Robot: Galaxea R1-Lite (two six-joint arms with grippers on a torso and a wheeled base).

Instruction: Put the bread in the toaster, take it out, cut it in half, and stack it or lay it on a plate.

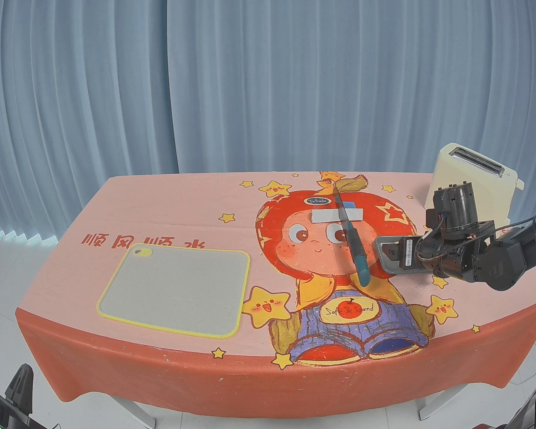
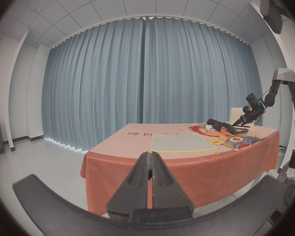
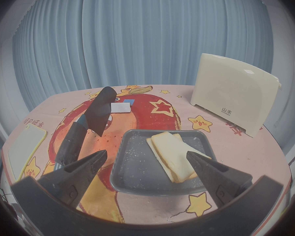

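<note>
The right gripper's (image 3: 146, 154) jaws are spread wide just above the grey tray (image 3: 134, 167), in which the bread (image 3: 173, 151) slices are laid overlapping. The toaster (image 3: 232, 92) is stood behind the tray, and a knife (image 1: 352, 242) is laid beside it. The left gripper's (image 2: 150, 158) jaws are pressed together, well apart from the table (image 1: 161, 210).
</note>
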